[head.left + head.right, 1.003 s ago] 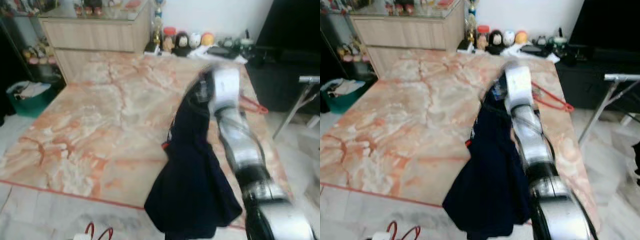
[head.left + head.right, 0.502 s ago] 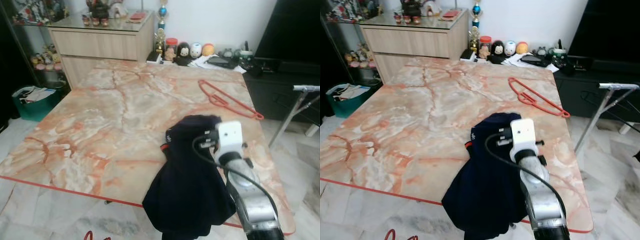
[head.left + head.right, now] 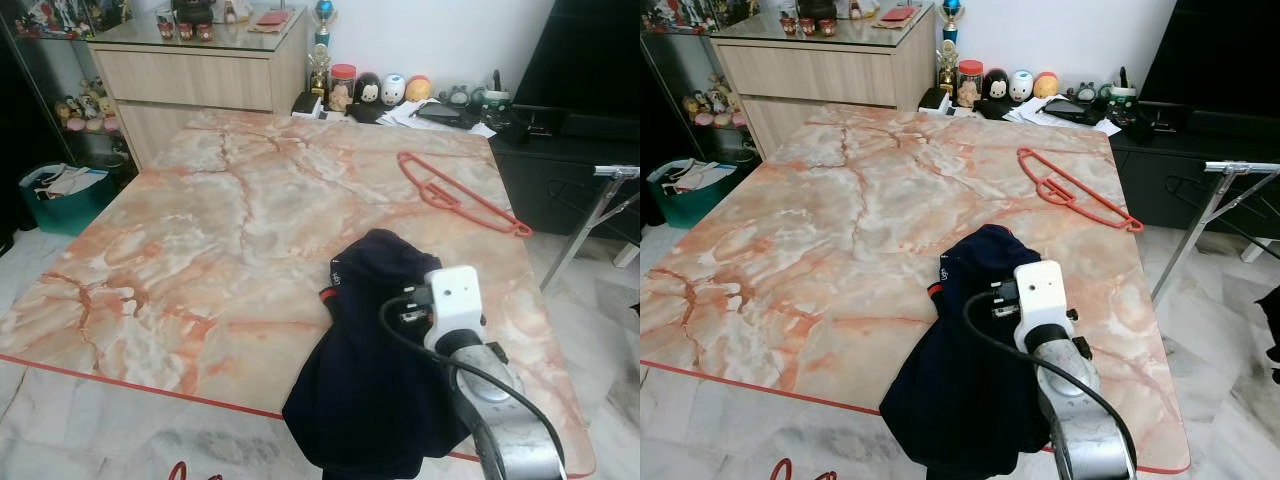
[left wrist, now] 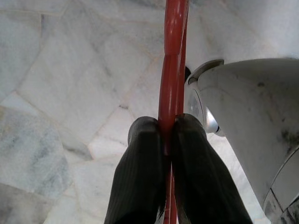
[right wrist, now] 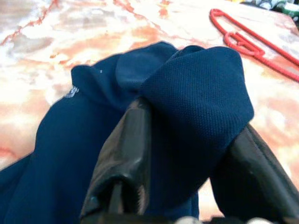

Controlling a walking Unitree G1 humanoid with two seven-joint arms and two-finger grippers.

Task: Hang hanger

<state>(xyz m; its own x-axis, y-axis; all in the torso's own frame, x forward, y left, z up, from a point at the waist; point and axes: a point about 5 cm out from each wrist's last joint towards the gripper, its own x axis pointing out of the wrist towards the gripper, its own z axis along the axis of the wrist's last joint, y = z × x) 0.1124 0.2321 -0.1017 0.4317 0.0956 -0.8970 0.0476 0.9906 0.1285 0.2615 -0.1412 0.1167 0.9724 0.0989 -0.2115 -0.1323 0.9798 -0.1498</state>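
A navy shirt [image 3: 375, 370] lies bunched on the marble table [image 3: 220, 230] near its front right corner and hangs over the near edge. My right gripper [image 5: 191, 121] is open around a raised fold of that shirt [image 5: 196, 98], with cloth filling the gap between its fingers. In the eye views the arm's white wrist housing [image 3: 452, 300] hides those fingers. A red hanger [image 3: 455, 195] lies flat at the table's far right. My left gripper [image 4: 169, 128] hangs low over the floor, shut on the bar of a second red hanger [image 4: 172, 56].
A wooden cabinet [image 3: 190, 75] stands beyond the table's far left corner. Jars and figurines [image 3: 380, 90] line the far edge. A teal basket [image 3: 60, 195] sits on the floor at left. A black unit [image 3: 570, 150] and a metal rack leg [image 3: 590, 225] stand to the right.
My right arm has drawn back toward me from its reach across the table, and the shirt has settled lower on the table. The view has also sharpened and shifted.
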